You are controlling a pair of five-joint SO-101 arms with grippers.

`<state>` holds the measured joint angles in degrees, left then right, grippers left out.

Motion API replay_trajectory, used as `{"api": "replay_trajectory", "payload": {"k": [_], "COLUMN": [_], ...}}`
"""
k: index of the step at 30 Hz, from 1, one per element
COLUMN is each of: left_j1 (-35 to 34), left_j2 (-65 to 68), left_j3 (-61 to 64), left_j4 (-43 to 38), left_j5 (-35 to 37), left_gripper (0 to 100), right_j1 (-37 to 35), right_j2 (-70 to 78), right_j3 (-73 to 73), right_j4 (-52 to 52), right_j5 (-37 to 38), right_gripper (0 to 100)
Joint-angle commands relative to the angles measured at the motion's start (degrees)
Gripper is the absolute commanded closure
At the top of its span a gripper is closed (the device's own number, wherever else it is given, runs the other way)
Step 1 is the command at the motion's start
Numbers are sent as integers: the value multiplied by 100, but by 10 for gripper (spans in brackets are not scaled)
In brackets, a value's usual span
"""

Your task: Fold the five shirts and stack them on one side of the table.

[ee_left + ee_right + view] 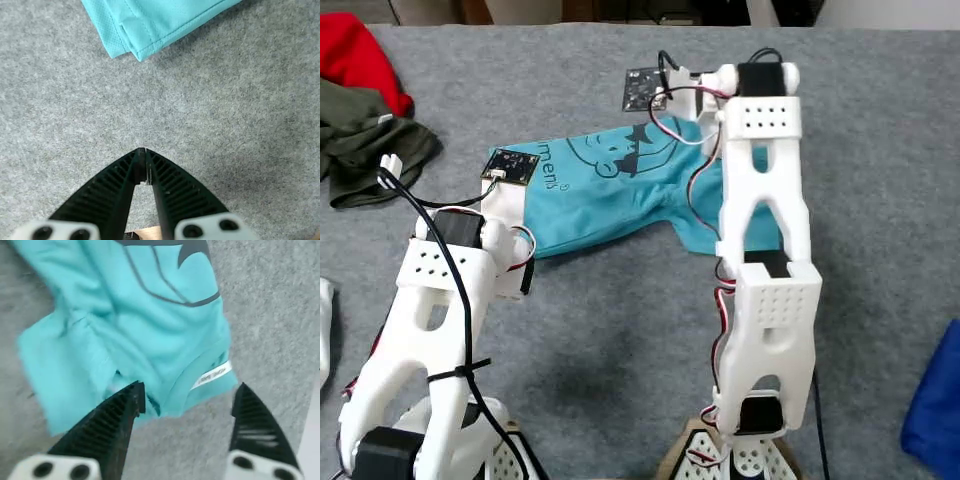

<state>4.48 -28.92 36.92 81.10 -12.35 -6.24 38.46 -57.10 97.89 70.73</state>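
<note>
Teal shirt (610,190) lies across the middle of the grey bench (620,340), print up. From the layered hem corner (135,47) I judge it doubled once along its length, with one sleeve (692,232) poking out toward the arms' bases. My right end effector (190,390) hangs released, jaws wide apart, just over the neck end where the white label (212,374) shows. My left end effector (141,156) is clenched on nothing, over bare felt just beside the hem corner and clear of the cloth. To do this fold well, I would tuck the sleeve in first. I would then open the left jaws and bite the hem corner through every layer, pinch the neck edge with the right, and carry one end low onto the other so the layers don't slide. The wiring loop (698,185) on the right arm droops over the shirt and could drag it. For room, the felt between the shirt and the bases is open. The red garment (355,55) and dark green garment (365,135) crowd the far left corner, a white cloth (324,320) sits at the left edge and a blue cloth (935,400) at the right, so either side needs care when stacking.
</note>
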Motion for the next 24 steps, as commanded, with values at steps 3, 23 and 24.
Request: {"api": "replay_trajectory", "payload": {"k": [3, 23, 24], "left_j1": [-35, -35, -35], "left_j2": [-154, -154, -154], "left_j3": [-185, -158, -158], "left_j4": [35, 0, 0], "left_j5": [-53, -53, -53], "left_gripper": [980, 980, 980], "right_j1": [426, 734, 725], "right_j2": [-101, -5420, -5631], "right_j3": [-295, 8760, 9191], "right_j4": [448, -2532, -2831], "right_j5": [62, 976, 976], "right_gripper": [839, 943, 943]}}
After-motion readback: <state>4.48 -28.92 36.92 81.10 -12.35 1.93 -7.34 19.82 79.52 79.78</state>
